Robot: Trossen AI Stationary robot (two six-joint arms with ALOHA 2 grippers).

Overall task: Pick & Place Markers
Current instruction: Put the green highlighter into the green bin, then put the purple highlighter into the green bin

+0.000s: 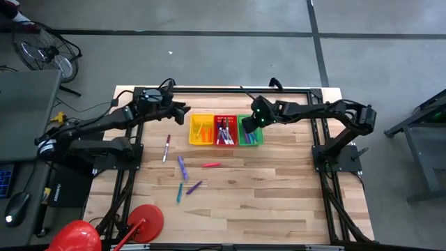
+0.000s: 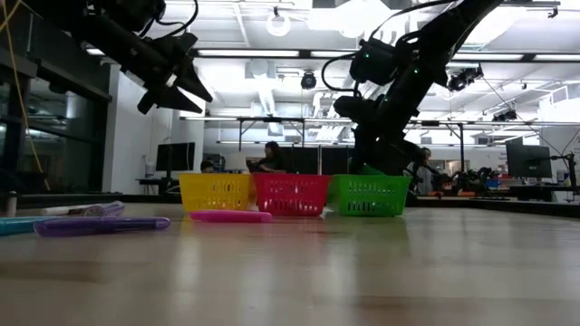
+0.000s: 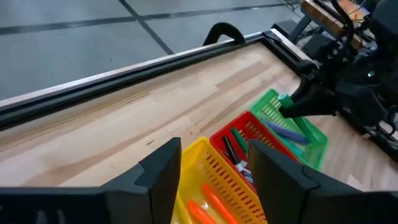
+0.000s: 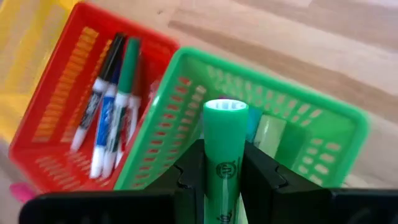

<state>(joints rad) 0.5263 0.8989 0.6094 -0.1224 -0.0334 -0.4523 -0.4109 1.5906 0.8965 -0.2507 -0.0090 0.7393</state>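
A purple pen-shaped marker (image 2: pixel 100 225) and a teal marker (image 2: pixel 230 216) lie nearest on the wooden table (image 1: pixel 279 202). Beyond them, the right gripper (image 4: pixel 222 163) clamps a green highlighter marker (image 4: pixel 224 149) over the green mesh basket (image 4: pixel 311 124). The left gripper (image 3: pixel 211 163) hovers above the yellow mesh basket (image 3: pixel 211 180), fingers apart, empty.

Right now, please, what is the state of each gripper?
Left gripper: open, empty, above the yellow basket.
Right gripper: shut on a green marker, over the green basket.
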